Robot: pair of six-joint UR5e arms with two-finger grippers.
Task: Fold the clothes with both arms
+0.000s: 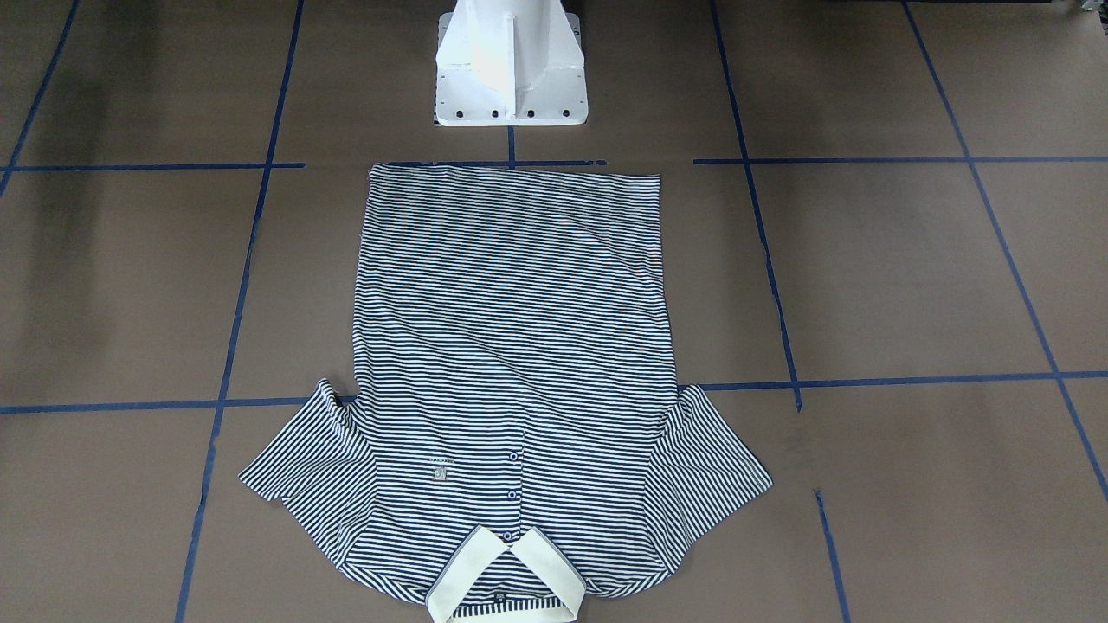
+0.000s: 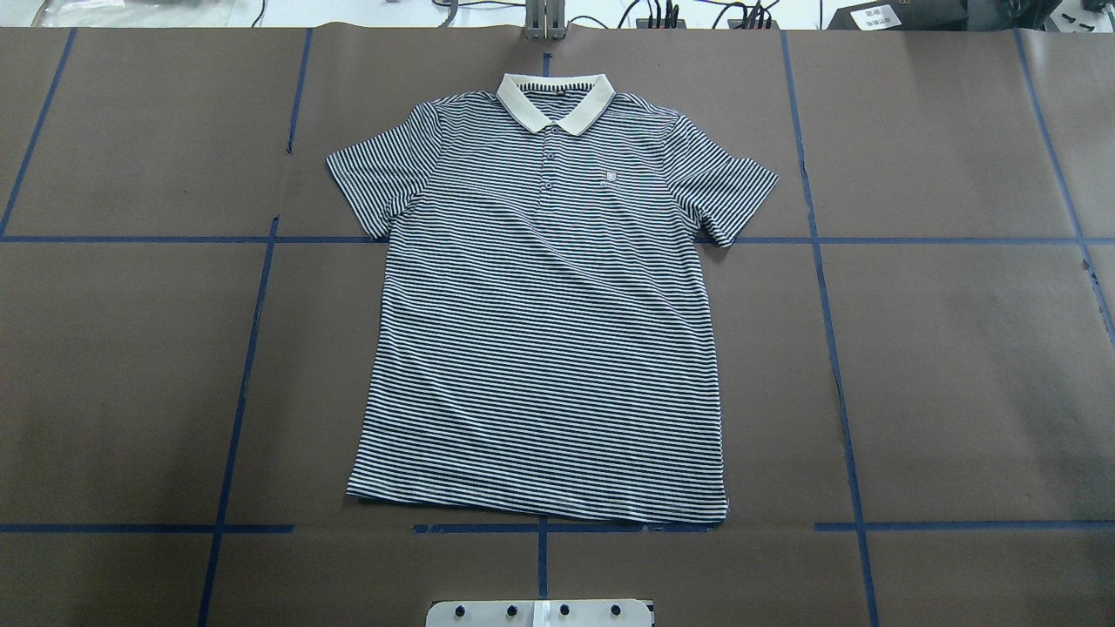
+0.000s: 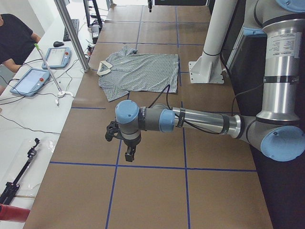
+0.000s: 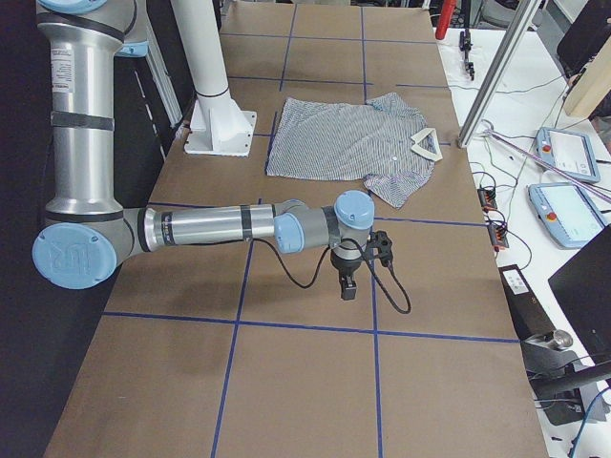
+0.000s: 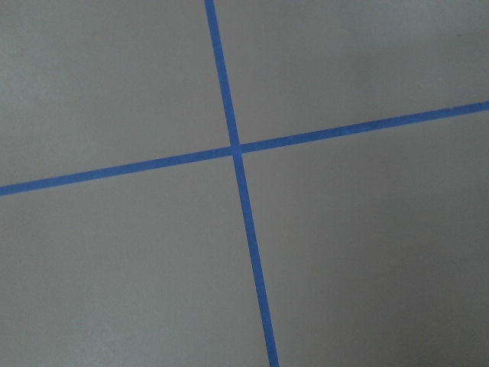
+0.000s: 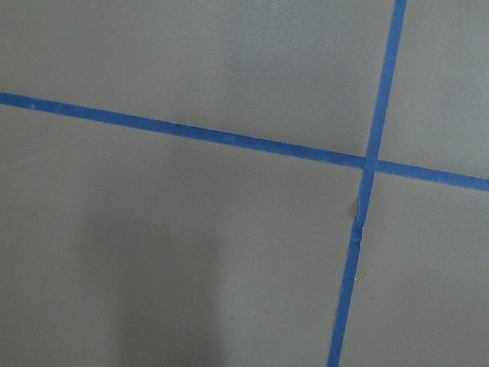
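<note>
The striped polo shirt (image 2: 540, 331) lies flat and spread out, front up, in the middle of the table. Its cream collar (image 2: 556, 100) points away from the robot and its hem is near the base. It also shows in the front view (image 1: 511, 346) and both side views (image 3: 138, 71) (image 4: 344, 138). My left gripper (image 3: 129, 152) hangs over bare table far to the shirt's left. My right gripper (image 4: 347, 286) hangs over bare table far to its right. I cannot tell whether either is open or shut. Both wrist views show only brown table and blue tape.
The white pedestal base (image 1: 511, 78) stands just behind the shirt's hem. Blue tape lines (image 2: 253, 348) divide the brown table. A side bench holds teach pendants (image 3: 31, 81) (image 4: 563, 153) and cables, with a person (image 3: 14, 38) beside it.
</note>
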